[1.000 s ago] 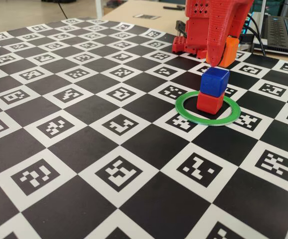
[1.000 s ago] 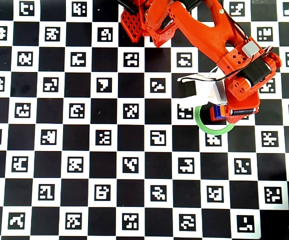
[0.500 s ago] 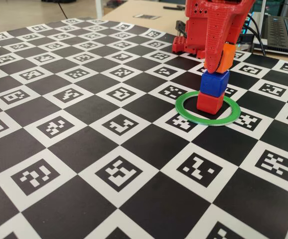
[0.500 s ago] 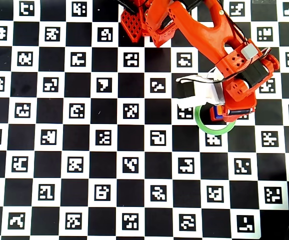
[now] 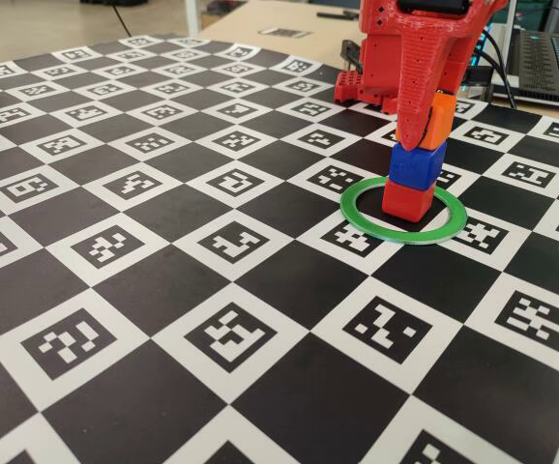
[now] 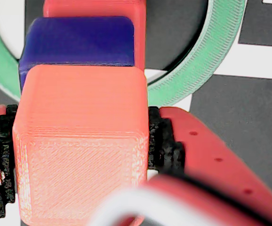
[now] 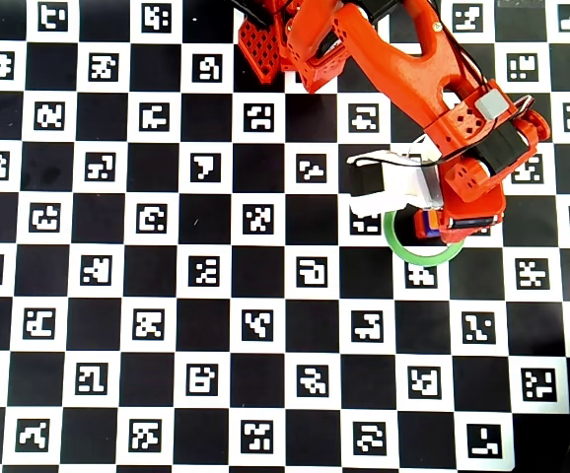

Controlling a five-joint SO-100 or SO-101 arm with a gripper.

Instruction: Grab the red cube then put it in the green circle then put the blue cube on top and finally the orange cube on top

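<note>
The red cube stands inside the green circle. The blue cube sits on top of it, turned a little. The orange cube rests on the blue cube, and my gripper comes down from above and is shut on it. In the wrist view the orange cube fills the space between the black pads, with the blue cube, the red cube and the green circle below. In the overhead view my gripper hides most of the stack over the green circle.
The board is a black and white checkerboard with printed markers. The arm's red base stands at the far edge. A laptop lies on the wooden table at the back right.
</note>
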